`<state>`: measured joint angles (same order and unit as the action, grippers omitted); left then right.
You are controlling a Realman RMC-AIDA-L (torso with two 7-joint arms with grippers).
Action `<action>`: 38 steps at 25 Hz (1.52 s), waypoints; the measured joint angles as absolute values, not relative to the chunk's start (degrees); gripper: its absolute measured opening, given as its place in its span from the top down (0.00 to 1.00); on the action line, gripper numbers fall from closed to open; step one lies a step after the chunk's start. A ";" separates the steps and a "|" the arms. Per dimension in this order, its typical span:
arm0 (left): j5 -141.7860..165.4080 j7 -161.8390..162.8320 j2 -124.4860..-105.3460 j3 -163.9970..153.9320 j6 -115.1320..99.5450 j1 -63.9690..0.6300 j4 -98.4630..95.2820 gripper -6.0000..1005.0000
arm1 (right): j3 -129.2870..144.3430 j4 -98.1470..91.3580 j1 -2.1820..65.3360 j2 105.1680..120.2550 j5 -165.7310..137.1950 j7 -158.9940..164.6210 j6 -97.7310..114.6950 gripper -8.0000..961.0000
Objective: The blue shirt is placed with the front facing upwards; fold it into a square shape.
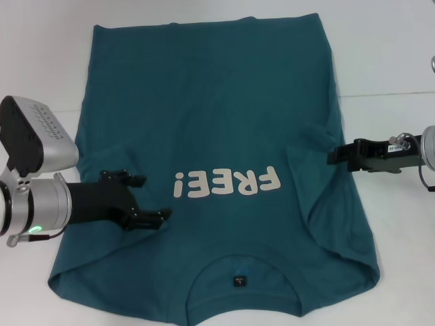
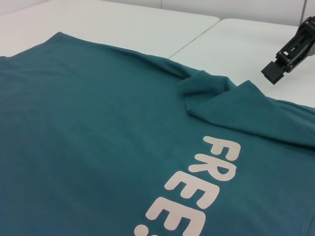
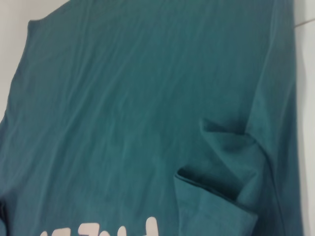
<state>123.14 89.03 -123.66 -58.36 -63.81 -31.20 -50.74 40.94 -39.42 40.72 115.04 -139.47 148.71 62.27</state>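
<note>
The large dark teal-blue short-sleeved cotton T-shirt (image 1: pixel 217 156) lies front-up across the white table (image 1: pixel 41 61), filling most of the head view. Nearest the robot, at 6 o'clock, sits the rounded collar with its small dark neck label (image 1: pixel 238 280). Just beyond it, near the centre, the white "FREE!" lettering (image 1: pixel 226 183) runs across the chest, reading upside down from the robot's side.

At 8 o'clock the left gripper (image 1: pixel 146 198), black fingers on a silver arm, rests over the shirt's left part just beside the lettering; its two fingers stand apart, holding nothing.

At 3 o'clock the right gripper (image 1: pixel 338 155), also black, hangs at the shirt's right edge, its tip over the cloth. Whether its fingers are parted or closed, I cannot tell. Beside it the right sleeve (image 1: pixel 319 153) is folded inward onto the body, making a raised crease.

Farthest away, at 12 o'clock, the straight hem (image 1: pixel 204 24) lies flat on the table.
</note>
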 joint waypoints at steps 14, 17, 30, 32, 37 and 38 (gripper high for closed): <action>123.14 88.95 -123.66 -58.45 -63.90 -31.05 -50.63 0.13 | 41.52 -34.04 41.33 115.37 -137.27 146.63 54.48 0.45; 123.14 88.94 -123.66 -58.45 -63.90 -31.00 -50.60 0.13 | 41.66 -33.39 41.43 115.47 -137.24 146.38 53.39 0.46; 123.14 88.94 -123.45 -58.44 -63.91 -30.90 -50.56 0.13 | 41.52 -34.00 41.46 116.47 -137.10 142.24 53.49 0.74; 123.14 88.94 -123.41 -58.44 -63.95 -30.91 -50.58 0.13 | 41.45 -34.01 41.47 116.47 -137.10 141.78 53.54 0.83; 123.14 88.94 -123.37 -58.44 -64.01 -30.93 -50.66 0.13 | 41.68 -34.04 41.72 116.49 -136.90 140.62 53.61 0.96; 123.13 88.94 -123.38 -58.45 -64.02 -30.93 -50.69 0.13 | 41.70 -34.05 41.80 116.52 -136.84 140.47 53.67 0.97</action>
<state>123.13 88.94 -123.38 -58.45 -64.02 -30.93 -50.68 41.70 -34.05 41.80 116.52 -136.84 140.47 53.67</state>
